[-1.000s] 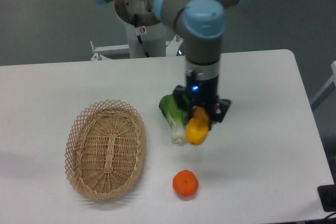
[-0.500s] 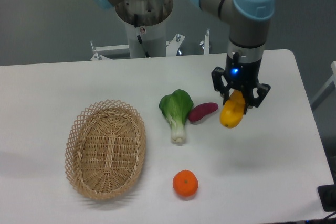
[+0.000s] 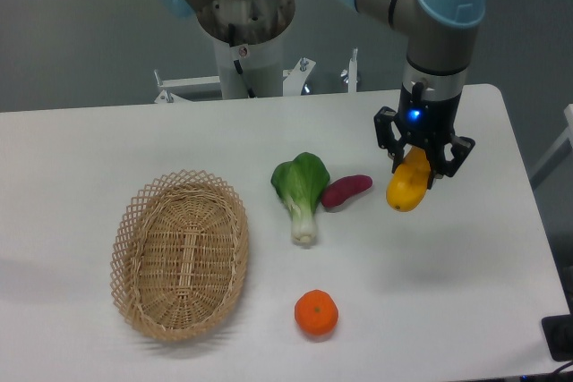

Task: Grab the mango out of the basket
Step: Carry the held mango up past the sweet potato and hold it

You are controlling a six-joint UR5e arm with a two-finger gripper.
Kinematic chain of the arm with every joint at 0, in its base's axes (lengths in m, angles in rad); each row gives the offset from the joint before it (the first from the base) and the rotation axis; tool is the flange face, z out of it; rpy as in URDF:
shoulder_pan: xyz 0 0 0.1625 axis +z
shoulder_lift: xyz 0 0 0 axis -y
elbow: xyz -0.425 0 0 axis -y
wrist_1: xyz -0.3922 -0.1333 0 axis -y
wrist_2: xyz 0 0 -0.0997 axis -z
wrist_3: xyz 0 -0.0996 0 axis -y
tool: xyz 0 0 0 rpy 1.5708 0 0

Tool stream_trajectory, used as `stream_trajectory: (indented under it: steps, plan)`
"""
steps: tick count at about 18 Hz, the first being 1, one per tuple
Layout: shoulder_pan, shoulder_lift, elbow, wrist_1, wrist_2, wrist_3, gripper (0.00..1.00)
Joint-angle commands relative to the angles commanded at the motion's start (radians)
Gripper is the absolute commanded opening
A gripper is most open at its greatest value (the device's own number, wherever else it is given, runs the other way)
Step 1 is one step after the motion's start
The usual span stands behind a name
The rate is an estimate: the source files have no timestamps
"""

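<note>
The yellow-orange mango (image 3: 407, 188) hangs above the table at the right, held by its upper end between the black fingers of my gripper (image 3: 419, 165), which is shut on it. Its lower end points down and slightly left. The tan wicker basket (image 3: 179, 253) lies on the table at the left, far from the gripper, with nothing inside it.
A green bok choy (image 3: 302, 190) and a purple sweet potato (image 3: 346, 191) lie mid-table, just left of the held mango. A round orange (image 3: 316, 312) sits near the front edge. The arm's base column (image 3: 243, 42) stands at the table's back edge.
The gripper has carried the mango to the right, from over the bok choy and sweet potato to the table's right side, uncovering the sweet potato.
</note>
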Motion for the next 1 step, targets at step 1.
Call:
stream_trajectory:
  steps: [1]
  plan:
    - [0.0, 0.0, 0.0, 0.0, -0.002, 0.0, 0.38]
